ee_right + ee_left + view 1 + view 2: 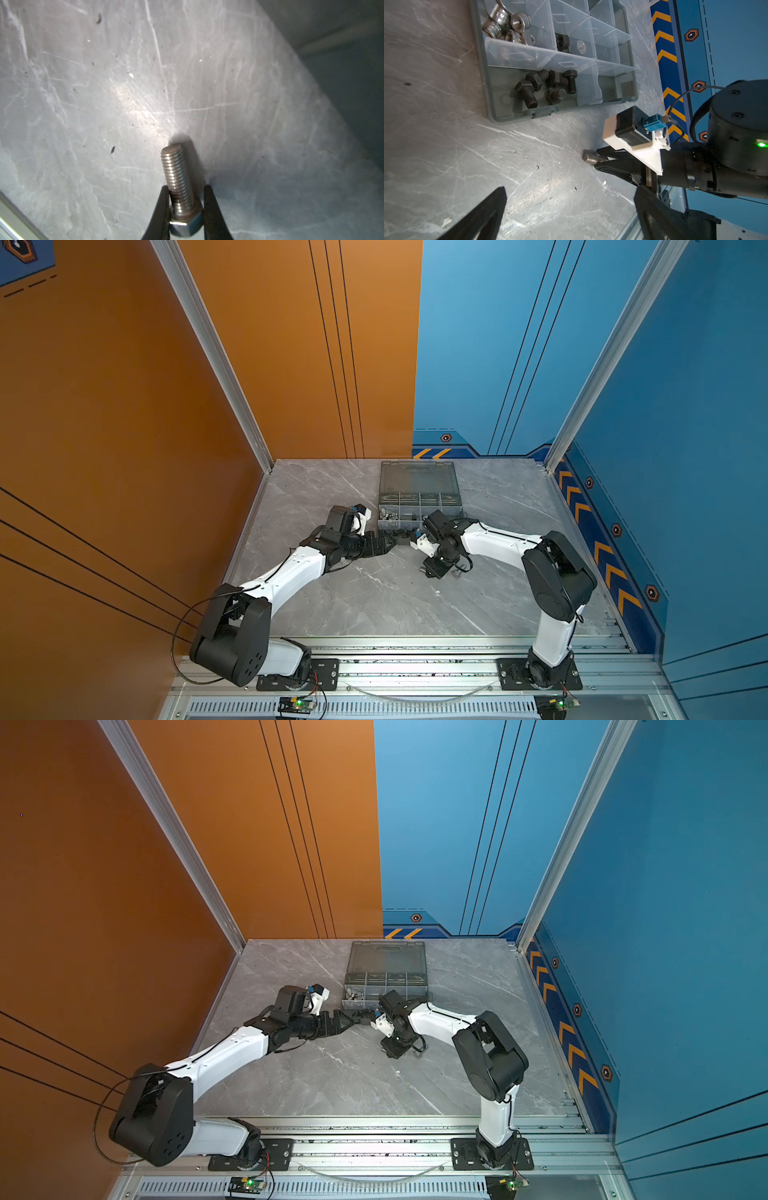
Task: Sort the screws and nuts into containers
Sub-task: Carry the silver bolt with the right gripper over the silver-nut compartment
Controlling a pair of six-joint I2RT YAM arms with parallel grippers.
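Note:
The dark grey organiser case [419, 489] lies open at the back middle of the table, and its containers show in the left wrist view. One compartment holds several black bolts [529, 93]. Another holds silver wing nuts [500, 22], and a third holds a black hex nut [563, 42] beside a silver hex nut [581, 47]. In front of the case, my right gripper [186, 188] is shut on a silver hex-head bolt [176, 176] lying on the table, gripping it at the head end. My left gripper [571, 190] stands wide open facing it, with only bare table between its fingers.
The case's smoky lid [417, 475] lies folded back toward the rear wall. The two grippers [399, 540] nearly meet at the case's front edge [542, 112]. An orange wall stands on the left, a blue one on the right, and an aluminium rail [415, 655] runs along the front.

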